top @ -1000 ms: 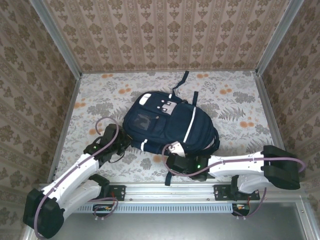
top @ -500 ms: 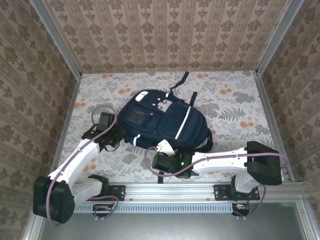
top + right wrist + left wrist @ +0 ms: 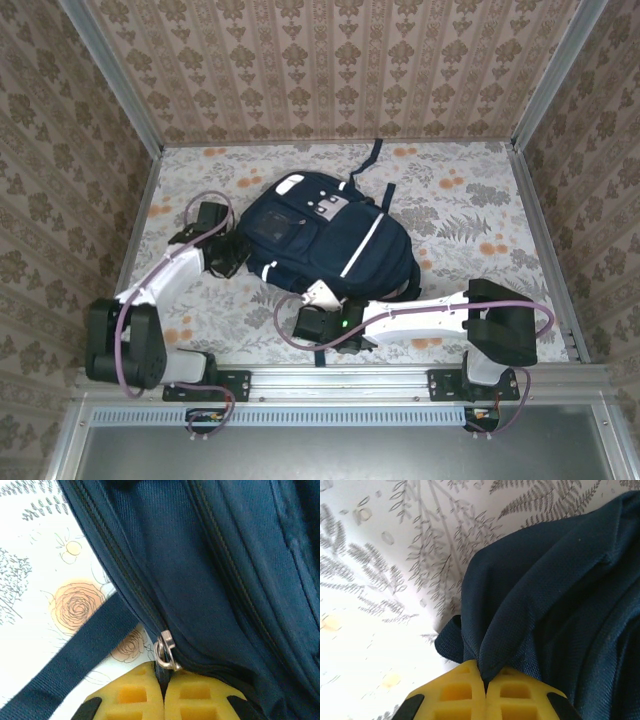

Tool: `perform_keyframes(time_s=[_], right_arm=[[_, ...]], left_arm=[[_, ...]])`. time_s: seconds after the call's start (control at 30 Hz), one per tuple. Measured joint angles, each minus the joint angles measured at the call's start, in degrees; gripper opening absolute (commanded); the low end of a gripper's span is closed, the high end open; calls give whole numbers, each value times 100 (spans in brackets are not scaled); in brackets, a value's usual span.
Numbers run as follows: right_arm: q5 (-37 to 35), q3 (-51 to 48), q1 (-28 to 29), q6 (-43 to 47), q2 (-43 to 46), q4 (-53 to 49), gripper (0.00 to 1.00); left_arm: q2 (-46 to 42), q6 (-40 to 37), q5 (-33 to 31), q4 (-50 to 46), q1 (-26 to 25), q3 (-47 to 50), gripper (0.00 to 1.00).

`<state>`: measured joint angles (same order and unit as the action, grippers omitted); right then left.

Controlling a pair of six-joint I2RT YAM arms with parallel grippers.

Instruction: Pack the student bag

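Note:
The student bag [image 3: 330, 235], a navy backpack with white stripes, lies flat in the middle of the floral table. My left gripper [image 3: 233, 258] is at the bag's left edge. In the left wrist view its yellow fingers [image 3: 455, 695] are shut on a pinched fold of the bag's navy fabric [image 3: 510, 630]. My right gripper [image 3: 325, 300] sits at the bag's near edge. In the right wrist view its yellow fingers [image 3: 200, 700] are shut on the dark pull tab hanging from the silver zipper slider [image 3: 166, 650] of the bag [image 3: 210, 570].
A dark strap [image 3: 75, 665] of the bag lies on the cloth on the near side of the right gripper, and another strap [image 3: 372, 160] trails toward the back wall. Patterned walls close in the left, back and right sides. A metal rail [image 3: 340, 385] runs along the near edge.
The left arm has swung back and to the left, dragging the bag's left edge with it. The right gripper has moved slightly left with the bag's near edge, and the bag has shifted left and turned.

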<state>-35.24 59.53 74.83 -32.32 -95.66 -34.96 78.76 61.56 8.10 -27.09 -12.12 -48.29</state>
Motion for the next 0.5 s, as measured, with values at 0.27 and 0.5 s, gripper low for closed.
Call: perform_keyframes(time_s=[0.27,0.5], right_arm=[[-15,-393,-48,247,328,28,0],[507,-496,-337,380,551,256,0]], left_arm=[[190,-52,17,170,190,-422,64],[-1401,192,-20,492,168,450,70]])
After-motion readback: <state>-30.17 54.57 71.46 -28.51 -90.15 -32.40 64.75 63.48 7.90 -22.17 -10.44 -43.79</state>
